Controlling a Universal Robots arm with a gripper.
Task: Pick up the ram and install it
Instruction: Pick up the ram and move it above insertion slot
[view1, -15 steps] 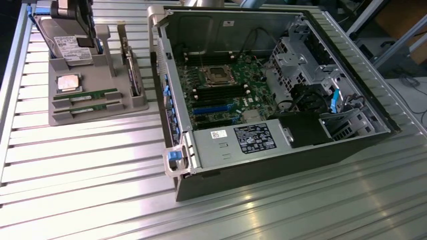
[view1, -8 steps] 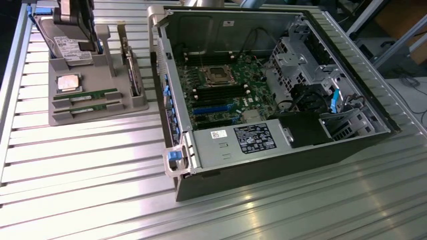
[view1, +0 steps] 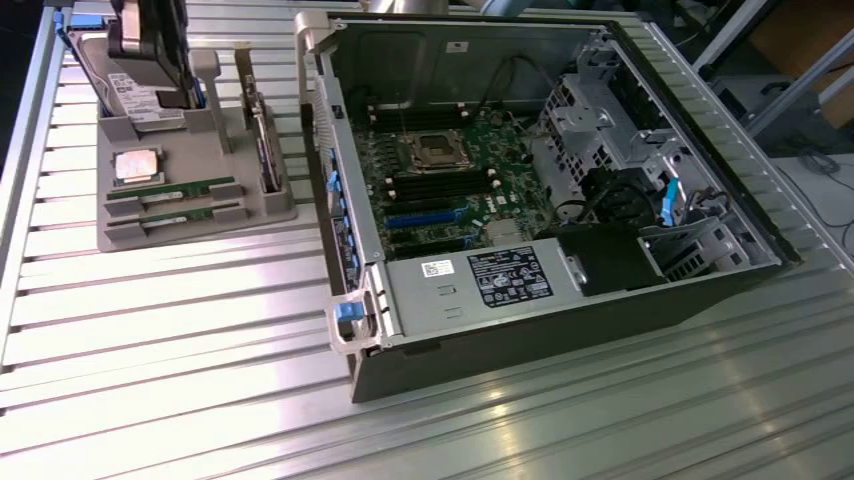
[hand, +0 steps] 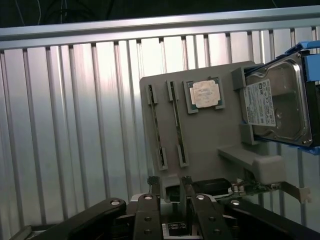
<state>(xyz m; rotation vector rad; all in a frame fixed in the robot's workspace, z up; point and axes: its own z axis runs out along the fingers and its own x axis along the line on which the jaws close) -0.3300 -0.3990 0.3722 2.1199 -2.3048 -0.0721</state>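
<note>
My gripper (hand: 169, 181) is open, its two fingers (hand: 151, 186) standing apart with nothing between them. It hangs high above the gray tray (hand: 210, 142), well clear of the ram sticks and touching neither. Both sticks lie on edge in their own slots in the near part of the tray, side by side and parallel. Their long axes run from the exterior view's left to its right, and their right ends point toward the case. The farther ram stick (view1: 171, 189) (hand: 177, 124) sits just beside the square processor (view1: 138, 165) (hand: 205, 94), and the nearer ram stick (view1: 174, 212) (hand: 156, 127) lies just this side of it. A hard drive (view1: 127, 90) (hand: 275, 105) stands at the tray's far end, and an upright card (view1: 267, 150) runs along its right side. Tray and case rest on a table (view1: 174, 330) of ribbed aluminium slats that shine under the light. The case lies open to the right of the tray, its green board (view1: 441, 190) facing up. Past the table's far right corner I see metal frame bars and cables.
</note>
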